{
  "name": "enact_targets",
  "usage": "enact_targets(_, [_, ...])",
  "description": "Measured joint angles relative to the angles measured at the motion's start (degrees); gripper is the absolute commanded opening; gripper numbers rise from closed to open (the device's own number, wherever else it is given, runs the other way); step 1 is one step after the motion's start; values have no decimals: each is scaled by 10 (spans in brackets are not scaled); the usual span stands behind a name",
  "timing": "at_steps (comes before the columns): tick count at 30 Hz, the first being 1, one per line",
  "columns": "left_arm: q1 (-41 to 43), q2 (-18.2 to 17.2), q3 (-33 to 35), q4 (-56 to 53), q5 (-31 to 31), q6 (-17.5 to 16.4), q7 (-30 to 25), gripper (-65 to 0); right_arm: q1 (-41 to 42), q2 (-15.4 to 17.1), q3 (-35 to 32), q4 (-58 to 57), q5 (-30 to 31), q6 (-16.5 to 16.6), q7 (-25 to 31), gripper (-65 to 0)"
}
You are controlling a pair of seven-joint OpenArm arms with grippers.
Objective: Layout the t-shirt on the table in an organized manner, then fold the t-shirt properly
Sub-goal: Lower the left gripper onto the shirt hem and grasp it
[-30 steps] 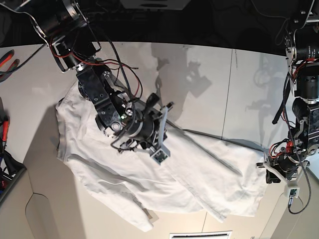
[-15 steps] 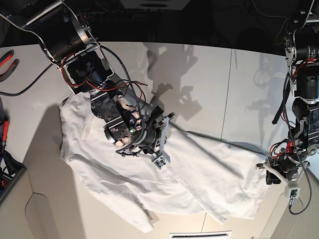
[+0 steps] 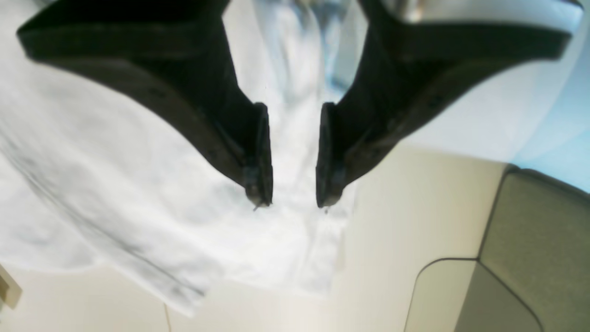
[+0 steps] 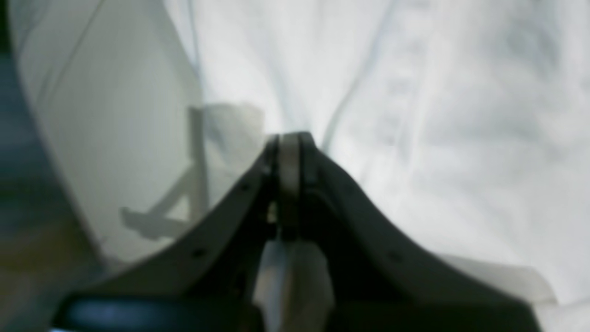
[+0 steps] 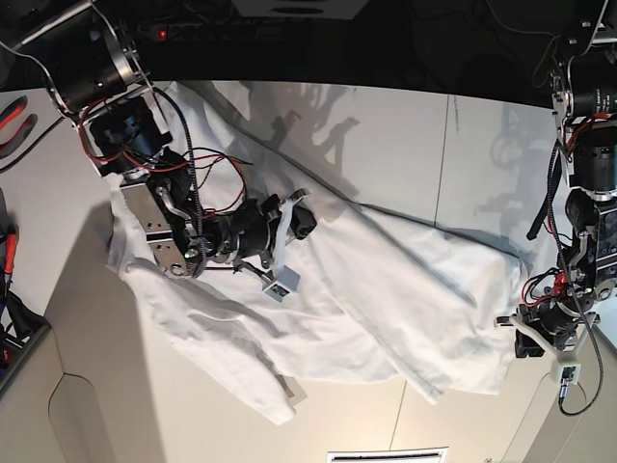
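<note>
Cotton (image 5: 366,280), soft, rumpled, white; left tool (image 3: 295,157) parted; right tool (image 4: 292,184) pinched together.

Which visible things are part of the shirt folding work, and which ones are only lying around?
For the job:
- white t-shirt
- table
- left gripper
- right gripper

Just lying about:
- red-and-black tools at the table's side

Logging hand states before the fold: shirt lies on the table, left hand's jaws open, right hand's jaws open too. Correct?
Not quite: the right hand's jaws are shut, fingertips together in the right wrist view. The rest holds: the shirt lies on the table, and the left hand's jaws are open.
</note>
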Motion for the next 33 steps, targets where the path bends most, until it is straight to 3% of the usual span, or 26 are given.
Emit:
enact_targets(4, [0, 0, 0, 0, 0, 0, 4, -365, 0, 31, 0, 1, 48, 10, -36, -650])
enact_targets(8, [3, 0, 0, 0, 0, 0, 11, -365, 0, 66, 0, 1, 62, 29, -36, -650])
enact_targets(16, [4, 11, 0, -33, -5, 1, -3, -365, 0, 118, 0, 16, 86, 29, -41, -650])
enact_targets(27, [-20, 80, 0, -83, -5, -2, -17, -365, -6, 122, -1, 89, 65, 9, -76, -650])
enact_targets(33, [-57, 95, 20, -119, -5, -2, -23, -365, -6, 122, -1, 90, 64, 8, -80, -650])
